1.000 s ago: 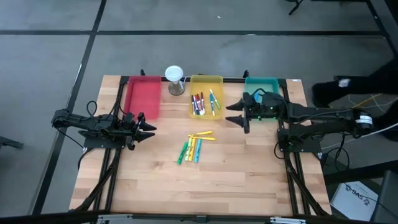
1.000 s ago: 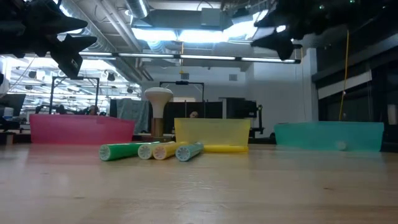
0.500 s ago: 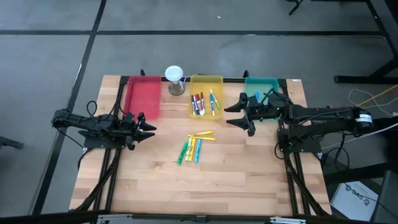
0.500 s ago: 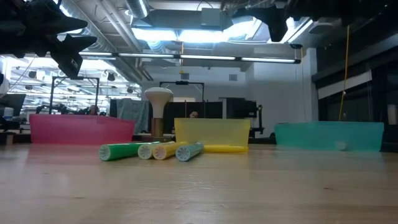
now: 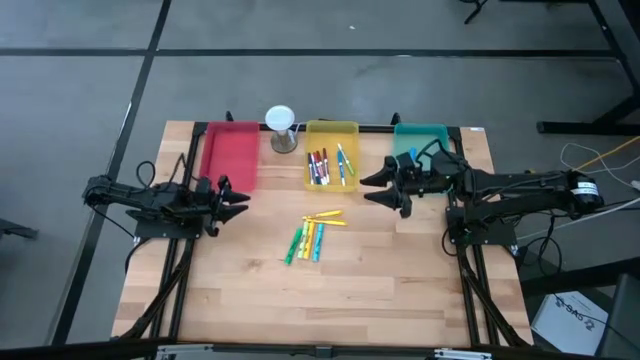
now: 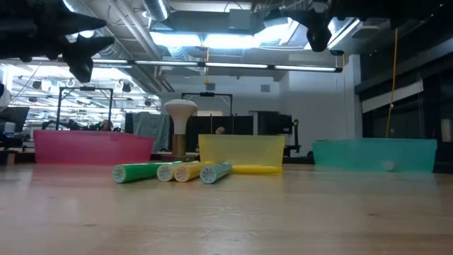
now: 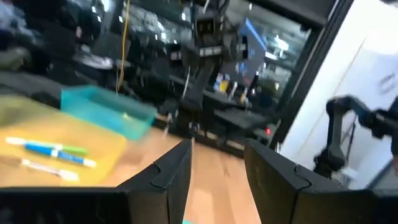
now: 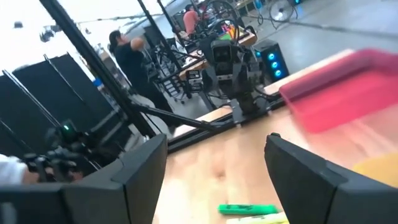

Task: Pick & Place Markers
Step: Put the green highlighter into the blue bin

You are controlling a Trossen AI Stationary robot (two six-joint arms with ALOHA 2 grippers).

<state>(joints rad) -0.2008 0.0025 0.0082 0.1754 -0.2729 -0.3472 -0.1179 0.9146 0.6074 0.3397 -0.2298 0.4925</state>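
Loose markers (image 5: 312,236) mid-table — long axes toward trays, fanned — two crosswise.

Pale wood-plank table (image 5: 250,300), butcher-block stripes, black frame at its edges. Upper part of the high view, left to right: red rectangular plastic tray (image 5: 231,152), translucent yellow tray (image 5: 331,131), teal tray (image 5: 421,132). White-topped hourglass-like object (image 5: 281,127) has a brown stem in the low view. Markers in the yellow tray (image 5: 328,164): red/white, blue, green. Loose markers at table centre (image 5: 311,236): yellow, orange, green, blue. Both arms black. Floor grey with dark lines.
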